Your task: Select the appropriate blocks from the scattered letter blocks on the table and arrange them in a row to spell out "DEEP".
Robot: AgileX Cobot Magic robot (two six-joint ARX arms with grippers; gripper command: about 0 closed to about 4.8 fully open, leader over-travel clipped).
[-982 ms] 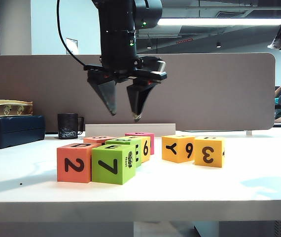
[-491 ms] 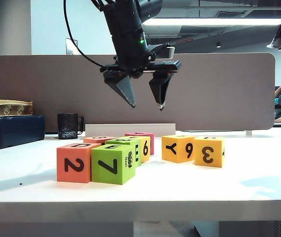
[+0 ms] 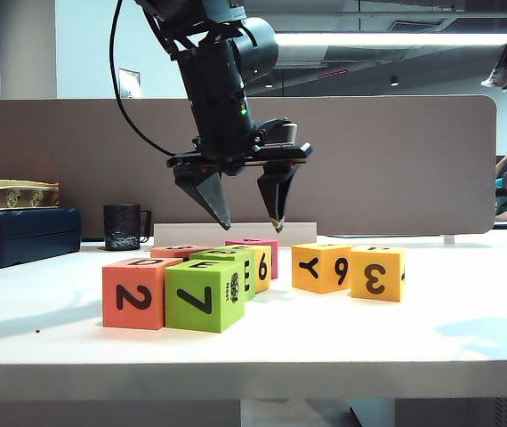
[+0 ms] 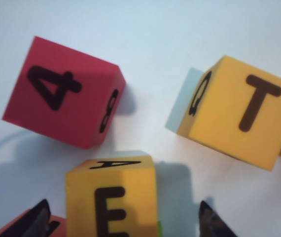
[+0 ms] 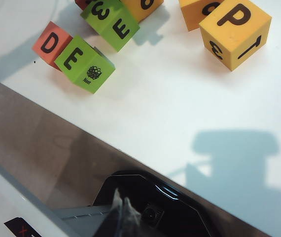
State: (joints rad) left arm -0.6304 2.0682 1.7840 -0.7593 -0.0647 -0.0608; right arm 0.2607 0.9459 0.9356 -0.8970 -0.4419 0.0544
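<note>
The left gripper (image 3: 246, 213), fingers spread and empty, hangs right above the yellow E block (image 4: 112, 195) behind the front row on the tabletop (image 3: 431, 338). The right gripper (image 5: 122, 210) is parked; its fingers look together. The P block (image 5: 235, 30) lies far right.

White table (image 5: 170, 98); red-orange D block (image 5: 49, 43) touching lime-green E block (image 5: 81, 61), second lime-green E block (image 5: 112, 20) just behind. Amber P block (image 5: 235, 29) apart. Right gripper (image 5: 123, 215) blurred at the frame's edge, jaws possibly closed.
</note>
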